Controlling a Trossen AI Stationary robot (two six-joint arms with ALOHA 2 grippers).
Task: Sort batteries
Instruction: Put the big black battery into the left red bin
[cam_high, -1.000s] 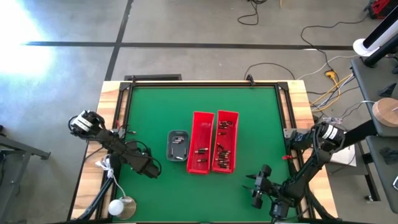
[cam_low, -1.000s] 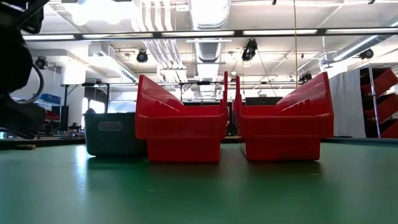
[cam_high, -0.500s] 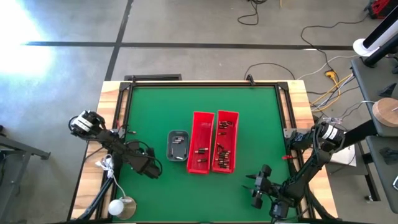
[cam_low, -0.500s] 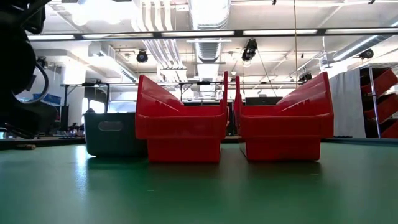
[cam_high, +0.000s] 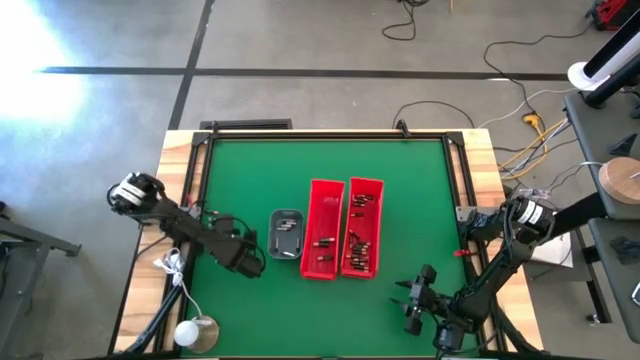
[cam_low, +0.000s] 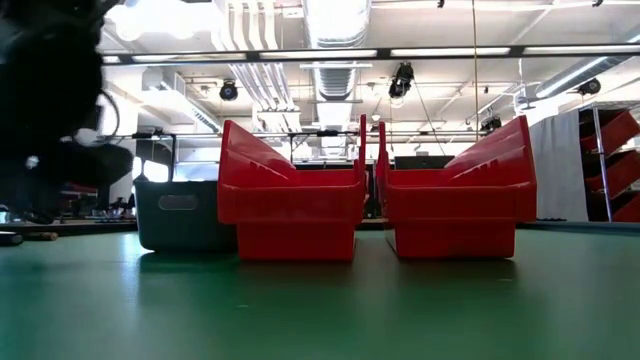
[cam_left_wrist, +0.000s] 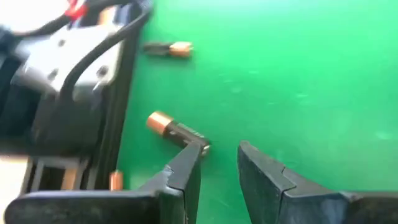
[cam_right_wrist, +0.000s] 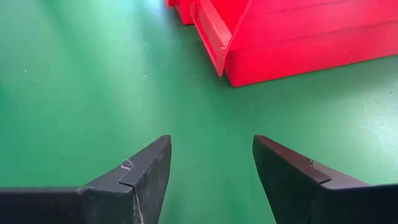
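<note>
Watching: we log both arms low in the high view.
Left gripper (cam_left_wrist: 219, 158): fingers parted, nothing between them, just left of the grey tray (cam_high: 286, 233), lower left of centre.
Loose batteries: one battery (cam_left_wrist: 176, 130) on the green mat (cam_high: 400, 190) below the left finger; a second battery (cam_left_wrist: 168, 49) lies well apart from it.
Red bins (cam_high: 345, 228): centre frame, we see batteries inside both.
Right gripper (cam_right_wrist: 210, 168): wide apart, empty, lower right.
</note>
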